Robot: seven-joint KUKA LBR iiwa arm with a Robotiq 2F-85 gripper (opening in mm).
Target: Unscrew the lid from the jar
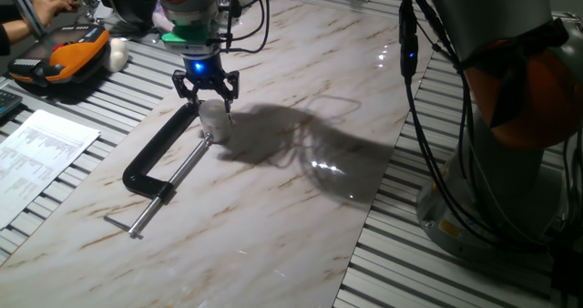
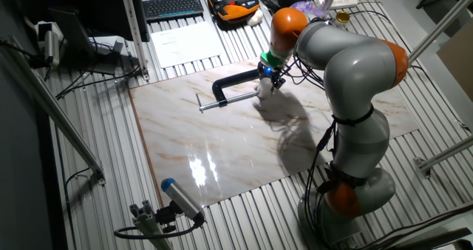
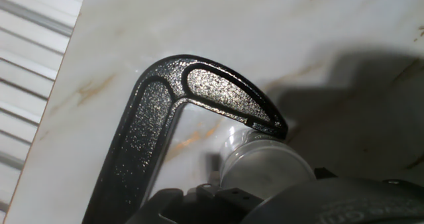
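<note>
The jar (image 1: pixel 216 126) is a small whitish cylinder standing on the marble board at the upper jaw end of a black C-clamp (image 1: pixel 159 158). Its white lid (image 1: pixel 215 109) sits on top. My gripper (image 1: pixel 209 98) hangs straight over it, open, with one finger on each side of the lid; I cannot tell if they touch it. In the other fixed view most of the jar (image 2: pixel 263 92) shows in front of the gripper. The hand view shows the round lid (image 3: pixel 265 168) close below, pressed against the curved clamp (image 3: pixel 165 118) frame.
The clamp's steel screw rod (image 1: pixel 168 185) runs toward the board's near left. An orange case (image 1: pixel 64 57) and a white lump (image 1: pixel 118 53) lie at the far left, with a printed sheet (image 1: pixel 41 153) nearer. The arm's base (image 1: pixel 510 162) and cables stand to the right.
</note>
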